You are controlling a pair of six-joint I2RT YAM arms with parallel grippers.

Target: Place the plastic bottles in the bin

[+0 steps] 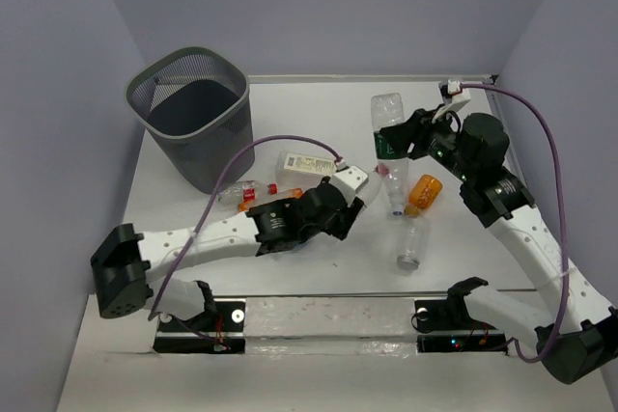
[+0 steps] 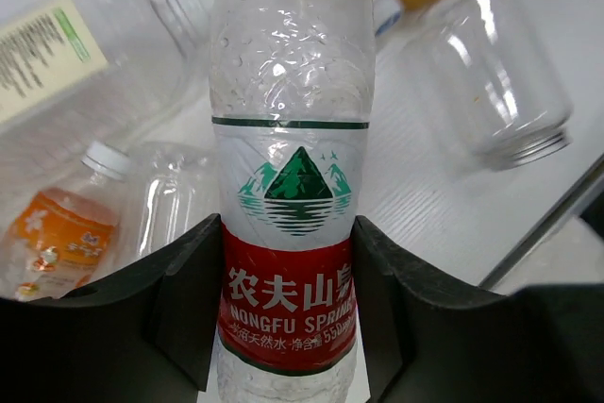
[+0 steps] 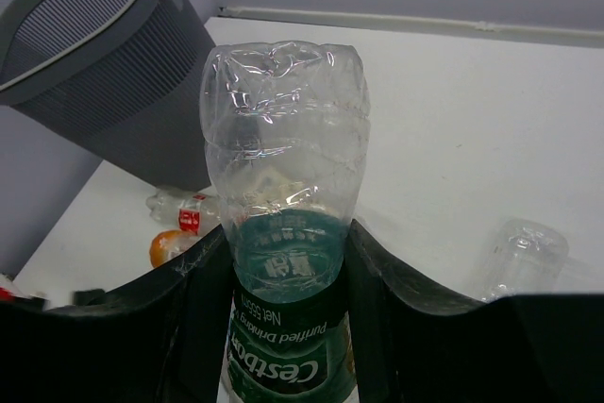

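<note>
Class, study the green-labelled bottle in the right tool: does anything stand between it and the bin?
Nothing visible does. The right tool grips the green-labelled bottle, and only table with bottles lying flat on it is between it and the bin. The small bottles by the bin's foot lie flat, likely too low to block.

Light: bright, even, diffuse.
Shadows: faint, soft-edged.
Glare: white glints on clear bottle [image 2: 288, 63] ahead of left fingers [image 2: 179, 299].
Blur: mild, farther out.
</note>
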